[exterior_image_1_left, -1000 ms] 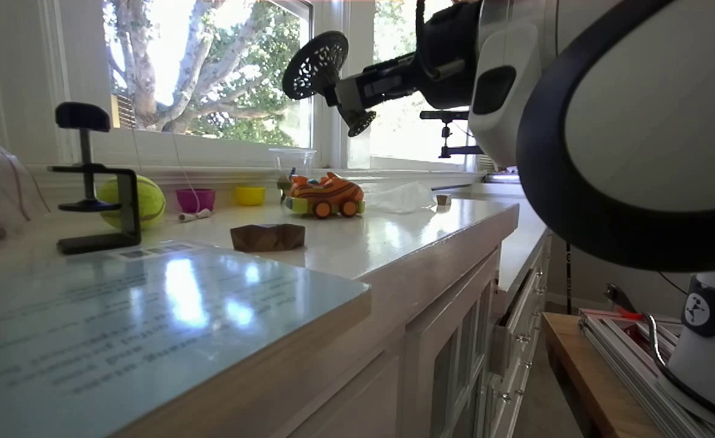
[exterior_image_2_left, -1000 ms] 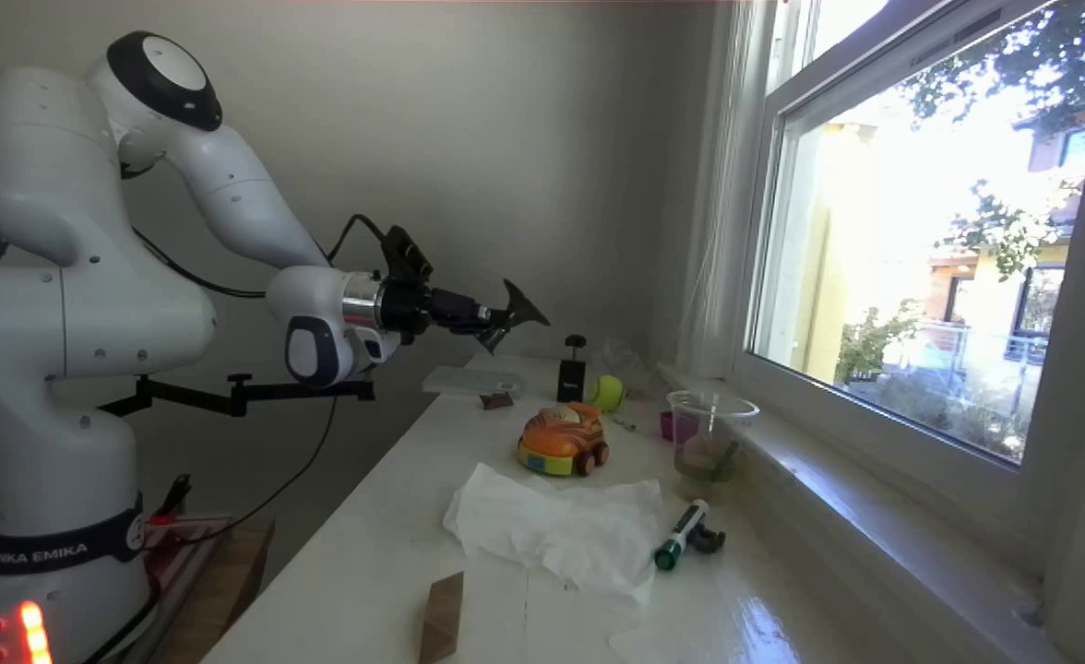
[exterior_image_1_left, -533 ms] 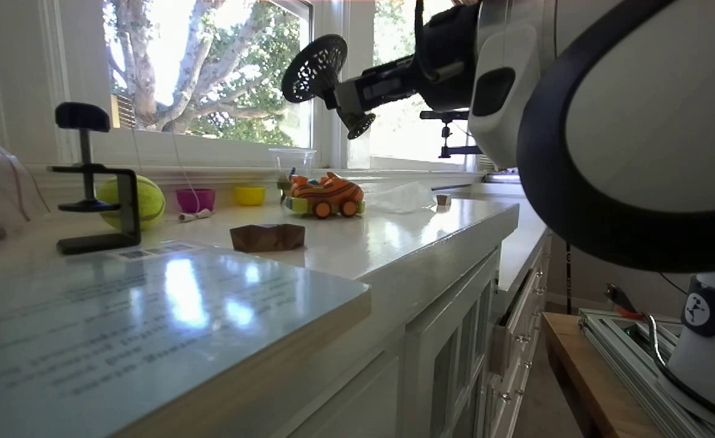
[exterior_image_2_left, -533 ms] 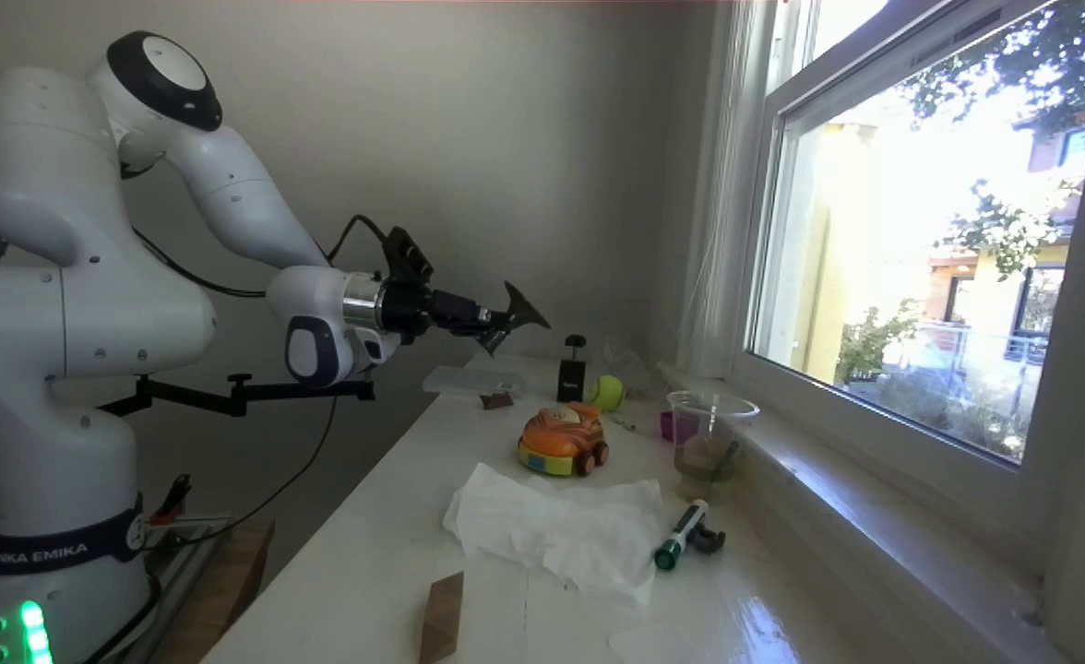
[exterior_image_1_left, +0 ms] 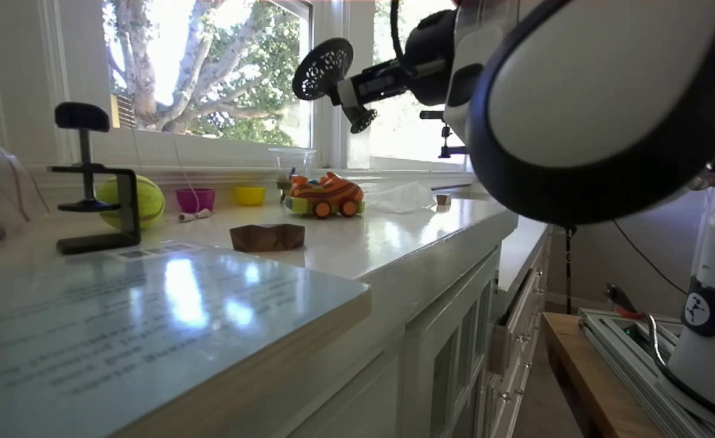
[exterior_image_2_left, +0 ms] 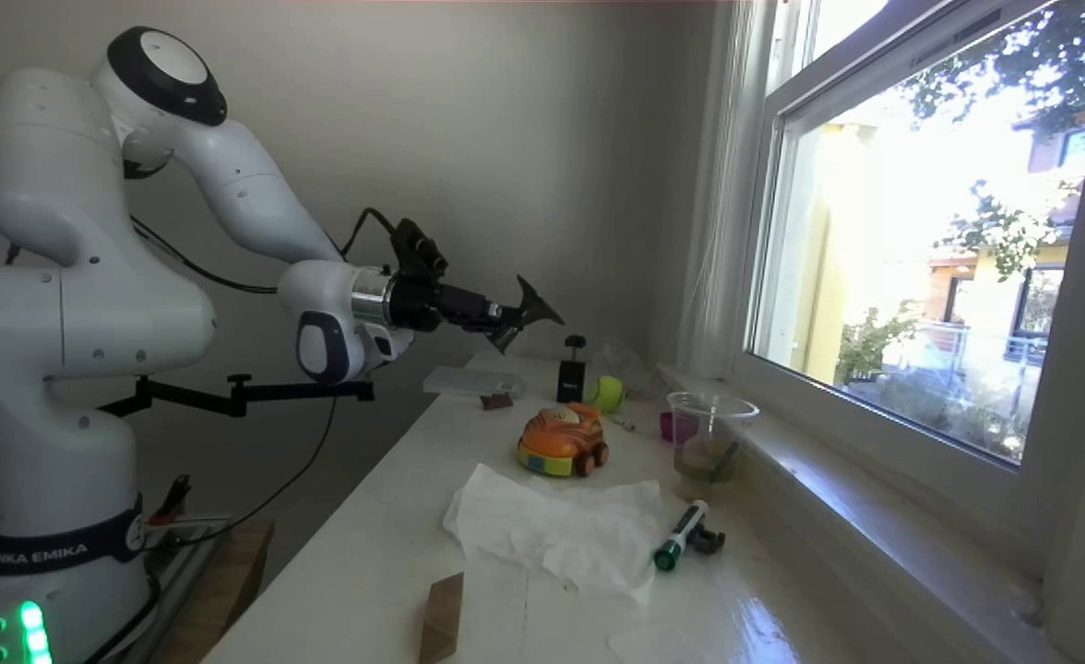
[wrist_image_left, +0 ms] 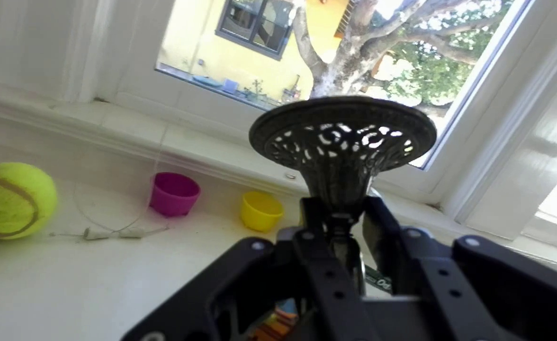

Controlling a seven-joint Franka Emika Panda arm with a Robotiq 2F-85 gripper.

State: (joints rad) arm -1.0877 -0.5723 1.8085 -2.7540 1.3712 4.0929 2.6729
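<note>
White-painted counter (exterior_image_1_left: 388, 243) under a big sunny window (exterior_image_1_left: 211, 139), tree (exterior_image_1_left: 135, 55) right outside, super bright. So in an exterior view the black robot gripper (exterior_image_1_left: 344, 95) hangs well above the counter, pinching a dark filigree metal stand (exterior_image_1_left: 327, 82) that flares at both ends, one disc wide and one small, the whole thing tilted. Down on the counter you've got an orange striped toy car (exterior_image_1_left: 333, 198), a brown faceted block (exterior_image_1_left: 267, 238), and a fuzzy yellow-green tennis ball (exterior_image_1_left: 152, 204) partly behind a black metal clamp (exterior_image_1_left: 88, 169). Big pale-blue printed board (exterior_image_1_left: 151, 316) fills the near corner.

Again in an exterior view, the white robot arm (exterior_image_2_left: 137, 295) comes in from the left edge, stand poking out front in mid-air. Crumpled white sheet (exterior_image_2_left: 556, 526) (paper or plastic, can't tell) lies near the car, green-and-white marker (exterior_image_2_left: 682, 534) just beside it, clear plastic cup (exterior_image_2_left: 709, 429) by the window sill (exterior_image_2_left: 875, 526).

Wrist view shows the jaws squeezed around the stand's narrow neck, wide rim uppermost. Behind it, a small magenta cup (wrist_image_left: 172, 201) and a small yellow cup (wrist_image_left: 259, 215) sit near the sill, tennis ball over at the left edge.
</note>
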